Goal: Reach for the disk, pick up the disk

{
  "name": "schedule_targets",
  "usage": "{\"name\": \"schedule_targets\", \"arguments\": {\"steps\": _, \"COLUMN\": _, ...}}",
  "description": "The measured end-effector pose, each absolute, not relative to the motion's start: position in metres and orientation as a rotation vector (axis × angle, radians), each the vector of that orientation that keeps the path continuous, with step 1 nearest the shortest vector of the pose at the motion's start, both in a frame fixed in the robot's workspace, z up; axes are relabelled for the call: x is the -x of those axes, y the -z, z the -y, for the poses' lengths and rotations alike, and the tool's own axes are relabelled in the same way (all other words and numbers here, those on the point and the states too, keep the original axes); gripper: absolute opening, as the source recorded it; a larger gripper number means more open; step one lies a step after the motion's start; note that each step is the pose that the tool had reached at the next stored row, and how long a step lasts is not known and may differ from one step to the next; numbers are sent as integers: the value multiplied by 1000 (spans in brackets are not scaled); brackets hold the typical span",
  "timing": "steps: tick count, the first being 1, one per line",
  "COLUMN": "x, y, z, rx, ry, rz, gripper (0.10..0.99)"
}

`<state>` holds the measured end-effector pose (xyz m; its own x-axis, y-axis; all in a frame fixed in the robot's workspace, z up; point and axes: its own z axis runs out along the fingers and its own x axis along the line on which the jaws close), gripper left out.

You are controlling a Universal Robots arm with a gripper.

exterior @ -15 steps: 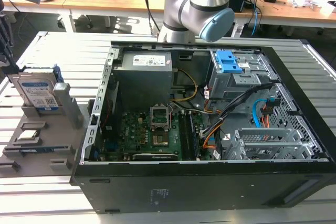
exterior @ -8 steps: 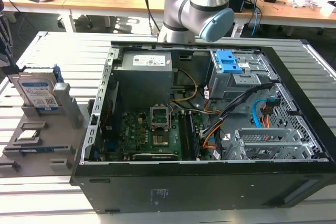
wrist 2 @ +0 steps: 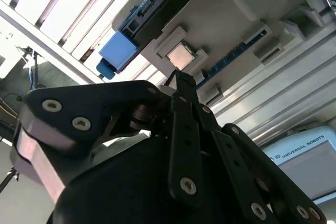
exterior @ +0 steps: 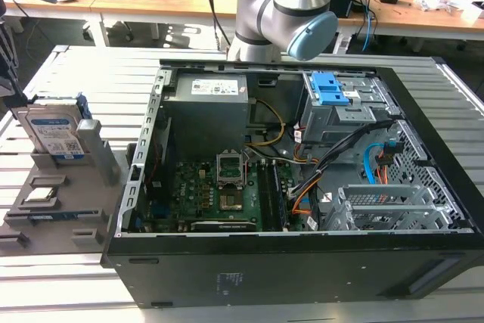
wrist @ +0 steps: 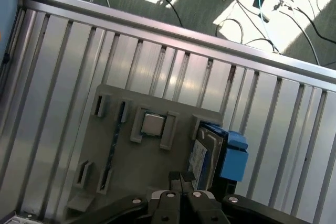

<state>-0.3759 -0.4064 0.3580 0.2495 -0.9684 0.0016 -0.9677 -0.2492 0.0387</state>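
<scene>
Disk (exterior: 53, 130), silver-grey rectangular drive in a blue plastic bracket, stands on edge in a grey plastic holder (exterior: 83, 203) on the slatted metal desk (exterior: 83, 73) at the exterior view's left; black gripper (wrist: 181, 178), closed and empty, hangs apart from it

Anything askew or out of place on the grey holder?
Nothing stands out. The disk stands upright in its slot on the grey holder, the chip lies flat in its recess; the gripper touches neither.
</scene>
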Motion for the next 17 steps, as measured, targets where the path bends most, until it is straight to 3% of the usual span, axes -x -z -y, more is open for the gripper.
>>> {"name": "schedule_targets", "arguments": {"steps": 17, "x": 376, "y": -357, "z": 406, "rx": -2172, "ry": 36, "rz": 2225, "gripper": 106}}
